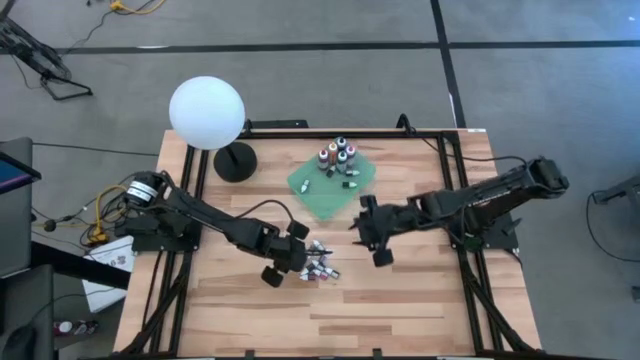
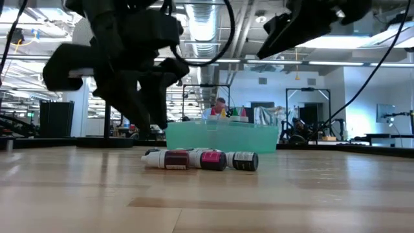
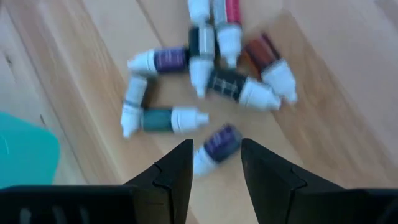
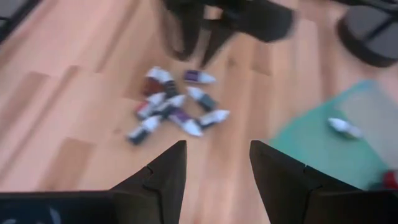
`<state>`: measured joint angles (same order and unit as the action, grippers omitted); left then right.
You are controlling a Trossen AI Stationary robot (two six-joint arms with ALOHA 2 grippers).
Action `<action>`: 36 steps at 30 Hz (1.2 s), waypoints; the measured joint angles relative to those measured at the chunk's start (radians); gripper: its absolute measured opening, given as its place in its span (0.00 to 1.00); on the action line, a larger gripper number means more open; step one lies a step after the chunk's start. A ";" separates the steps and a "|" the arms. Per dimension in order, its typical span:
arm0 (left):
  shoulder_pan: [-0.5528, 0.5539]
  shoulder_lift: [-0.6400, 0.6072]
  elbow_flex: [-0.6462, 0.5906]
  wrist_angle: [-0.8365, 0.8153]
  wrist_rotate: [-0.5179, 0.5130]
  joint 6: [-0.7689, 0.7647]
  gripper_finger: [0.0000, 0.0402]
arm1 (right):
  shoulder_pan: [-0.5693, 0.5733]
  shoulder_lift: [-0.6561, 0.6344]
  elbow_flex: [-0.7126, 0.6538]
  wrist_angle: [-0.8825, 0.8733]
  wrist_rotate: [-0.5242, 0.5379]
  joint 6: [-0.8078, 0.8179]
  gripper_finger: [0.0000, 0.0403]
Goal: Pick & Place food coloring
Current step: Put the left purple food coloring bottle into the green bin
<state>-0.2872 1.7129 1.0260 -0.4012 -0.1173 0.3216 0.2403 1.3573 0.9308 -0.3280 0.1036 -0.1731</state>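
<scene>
Several small food coloring bottles [image 1: 320, 268] lie on their sides in a loose pile on the wooden table, white caps and dark, purple, red and brown labels [image 3: 205, 68] [image 2: 200, 159] [image 4: 171, 109]. More bottles stand [image 1: 337, 155] or lie [image 1: 350, 181] in the green bin [image 1: 318, 195]. My left gripper [image 1: 292, 256] [image 3: 214, 152] is open at the pile's left side. Its fingertips stand on either side of a purple-labelled bottle [image 3: 217, 144] lying on the table. My right gripper [image 1: 374, 238] [image 4: 217, 155] is open, raised right of the pile, touching nothing.
A lamp with a white globe [image 1: 207, 112] and a round black base [image 1: 236, 162] stands at the far left of the table. The black frame rails [image 1: 455, 200] run along both sides. Bare wood lies toward the near edge [image 1: 330, 320].
</scene>
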 joint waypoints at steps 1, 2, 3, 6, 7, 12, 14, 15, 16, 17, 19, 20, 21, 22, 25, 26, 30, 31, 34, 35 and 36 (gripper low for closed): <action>0.003 0.001 0.000 -0.006 0.000 0.020 0.32 | 0.018 0.003 -0.001 0.002 0.000 0.013 0.42; 0.005 0.005 0.000 0.001 0.001 0.043 0.32 | 0.036 0.004 -0.001 0.006 0.000 0.027 0.42; 0.007 0.010 0.001 0.009 0.001 0.068 0.32 | 0.052 0.004 -0.001 0.007 0.001 0.042 0.42; 0.011 0.026 0.001 0.002 0.007 0.116 0.32 | 0.096 0.008 0.000 0.016 0.004 0.078 0.42; 0.013 0.028 0.000 -0.001 0.009 0.128 0.32 | 0.109 0.008 -0.001 0.013 0.008 0.090 0.42; 0.028 0.040 0.001 0.018 0.051 0.168 0.32 | 0.156 0.005 0.000 0.020 0.054 0.116 0.42; 0.032 0.056 0.001 0.025 0.052 0.185 0.32 | 0.163 0.005 0.000 0.023 0.061 0.121 0.42; 0.033 0.067 0.001 0.036 0.052 0.192 0.32 | 0.167 0.005 0.000 0.023 0.061 0.122 0.42; 0.034 0.076 0.001 0.034 0.051 0.194 0.32 | 0.167 0.005 0.000 0.023 0.061 0.121 0.42; 0.036 0.083 0.001 0.031 0.052 0.195 0.32 | 0.168 0.005 0.000 0.024 0.061 0.122 0.42; 0.036 0.091 0.001 0.037 0.051 0.196 0.32 | 0.172 0.005 0.000 0.024 0.063 0.130 0.42; 0.036 0.091 0.001 0.035 0.051 0.197 0.32 | 0.172 0.005 0.000 0.024 0.064 0.132 0.42; 0.037 0.091 0.001 0.038 0.050 0.196 0.32 | 0.172 0.005 0.000 0.025 0.064 0.131 0.42; 0.038 0.091 0.001 0.046 0.048 0.196 0.32 | 0.172 0.005 0.000 0.024 0.064 0.131 0.42; 0.044 0.090 0.001 0.052 0.044 0.187 0.32 | 0.172 0.005 0.000 0.024 0.064 0.131 0.42; 0.045 0.090 0.001 0.049 0.042 0.178 0.32 | 0.172 0.005 -0.001 0.023 0.064 0.132 0.42; 0.045 0.089 0.001 0.038 0.015 0.111 0.32 | 0.172 0.005 -0.009 0.023 0.064 0.132 0.42; 0.045 0.085 0.001 0.033 0.005 0.095 0.32 | 0.172 0.005 -0.011 0.024 0.063 0.132 0.42; 0.045 0.071 0.003 0.023 0.001 0.069 0.32 | 0.170 0.005 -0.020 0.028 0.063 0.132 0.42; 0.045 0.064 0.005 0.011 0.001 0.063 0.32 | 0.170 0.005 -0.021 0.028 0.063 0.134 0.42; 0.045 0.058 0.012 -0.004 0.003 0.060 0.32 | 0.170 0.005 -0.021 0.030 0.063 0.139 0.42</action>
<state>-0.2417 1.7708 1.0381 -0.4053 -0.1142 0.3812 0.4099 1.3621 0.9100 -0.2978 0.1669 -0.0343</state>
